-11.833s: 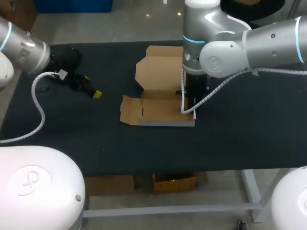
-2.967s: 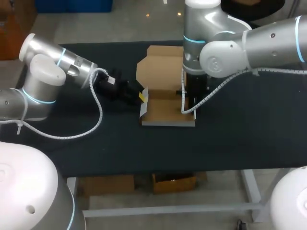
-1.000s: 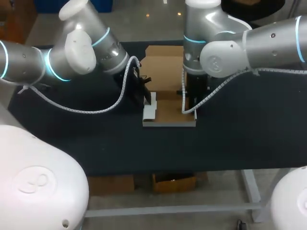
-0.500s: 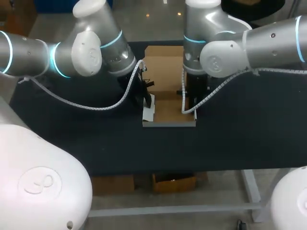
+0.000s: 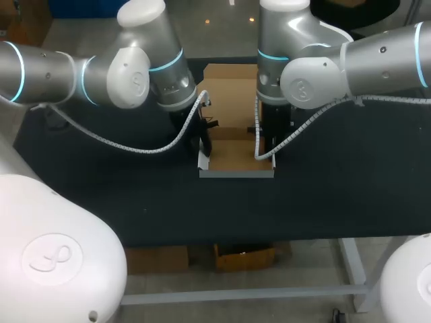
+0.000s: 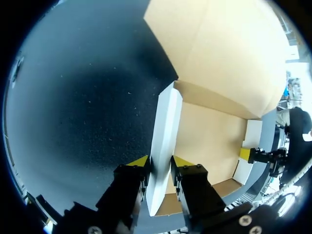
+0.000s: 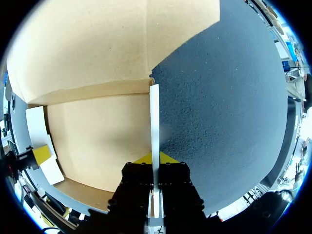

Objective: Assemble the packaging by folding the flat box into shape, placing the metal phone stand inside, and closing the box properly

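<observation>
Gripping the left wall (image 6: 165, 122) of the box (image 5: 237, 153) in the narrowly closed left hand (image 6: 160, 163); gripping the right wall (image 7: 154, 117) in the tightly closed right hand (image 7: 155, 158). Could crease or flop flat if either pinch slips. Sits mid-worktop (image 5: 135, 195): brown inside, white outside, lid (image 5: 232, 94) lying open behind, unfilled.

Half-folded brown cardboard box (image 5: 236, 156) sitting mid black cloth-covered table (image 5: 337, 195). Broad lid flap (image 5: 229, 101) lying behind tray floor, reaching toward far edge. Box's left side wall (image 6: 165, 131) standing upright, left gripper (image 6: 160, 163) pinching it from both sides. Box's right side wall (image 7: 154, 122) standing upright opposite, right gripper (image 7: 155, 158) clamping it. Tray floor lying between both walls.
</observation>
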